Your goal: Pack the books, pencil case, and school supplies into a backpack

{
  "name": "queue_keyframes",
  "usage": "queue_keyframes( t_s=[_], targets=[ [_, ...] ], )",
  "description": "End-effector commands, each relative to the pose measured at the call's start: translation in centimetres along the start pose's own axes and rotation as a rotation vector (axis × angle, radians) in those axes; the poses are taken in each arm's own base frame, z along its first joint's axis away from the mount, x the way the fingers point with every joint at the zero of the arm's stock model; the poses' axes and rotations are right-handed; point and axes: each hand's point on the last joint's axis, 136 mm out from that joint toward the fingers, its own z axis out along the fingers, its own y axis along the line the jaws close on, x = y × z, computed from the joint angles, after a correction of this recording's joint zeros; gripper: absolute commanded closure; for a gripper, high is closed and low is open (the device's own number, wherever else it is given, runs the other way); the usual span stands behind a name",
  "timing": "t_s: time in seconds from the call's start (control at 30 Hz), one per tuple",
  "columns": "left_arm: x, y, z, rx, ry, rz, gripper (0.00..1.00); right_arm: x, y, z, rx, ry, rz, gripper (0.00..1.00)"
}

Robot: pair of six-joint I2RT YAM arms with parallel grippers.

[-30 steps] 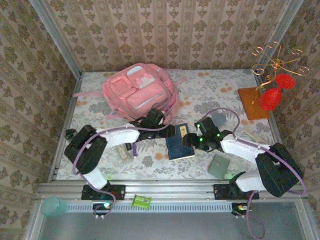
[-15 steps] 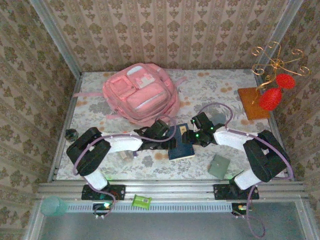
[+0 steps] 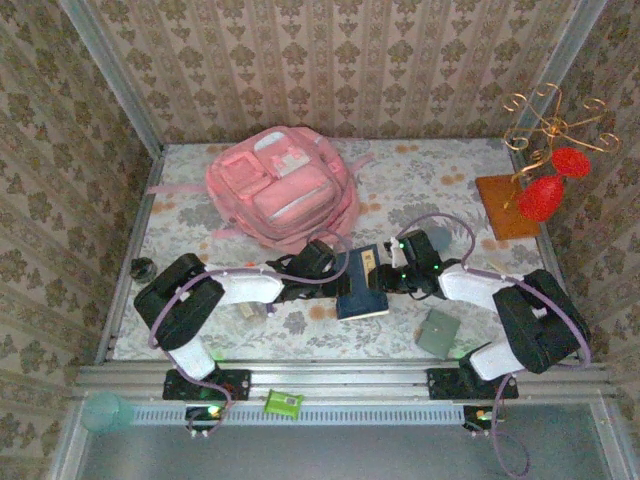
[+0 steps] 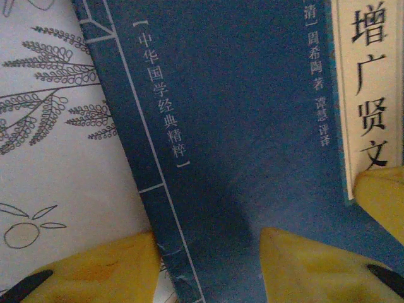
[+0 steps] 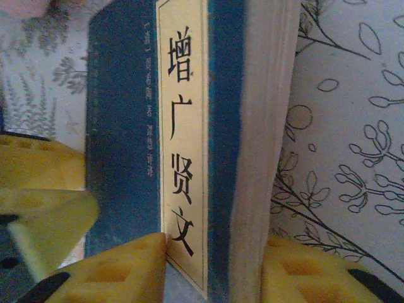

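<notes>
Navy blue and flat, the book [image 3: 362, 290] lies on the flowered table [image 3: 430, 170] near the middle, just in front of the pink backpack [image 3: 280, 190] at the back left. From above, the left gripper [image 3: 338, 272] meets the book's left side and the right gripper [image 3: 386, 280] meets its right side, but the arms hide the fingertips.

The wrist cameras show more. The left gripper's yellow fingers [image 4: 95, 271] stand astride one long edge of the book, one over the table and one over the cover. The right gripper's fingers [image 5: 120, 271] stand astride the page edge, beside a pale label of Chinese characters. Whether either pair presses the book cannot be told.

A grey-green square [image 3: 437, 333] lies near the right arm. Small items under the left arm are too hidden to name.
</notes>
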Motion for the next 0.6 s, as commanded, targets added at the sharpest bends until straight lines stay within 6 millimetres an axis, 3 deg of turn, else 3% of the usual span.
queue_keyframes(
  t_s=[0.0,0.03,0.17,0.37,0.47,0.57],
  targets=[
    [0.0,-0.5,0.1,0.036,-0.010,-0.010,0.53,-1.4,3.9,-1.1,-0.177,-0.056,-0.076,0.65],
    [0.0,-0.5,0.0,0.036,-0.011,-0.012,0.53,-2.1,4.4,-2.0,-0.193,-0.098,-0.083,0.66],
    [0.0,-0.6,-0.2,0.040,-0.011,-0.012,0.52,-2.8,4.5,-2.7,-0.191,-0.140,-0.067,0.76],
    [-0.8,0.0,-1.0,0.036,-0.076,-0.034,0.45,-3.5,4.2,-3.1,-0.172,-0.171,-0.038,1.00],
    [-1.5,-0.1,-1.9,0.058,-0.119,-0.037,0.41,-4.0,4.7,-4.0,-0.190,-0.186,-0.038,1.00],
    [-2.7,-0.2,-3.6,0.095,-0.188,-0.045,0.38,-5.3,5.5,-6.2,-0.223,-0.235,-0.027,1.00]
  ],
)
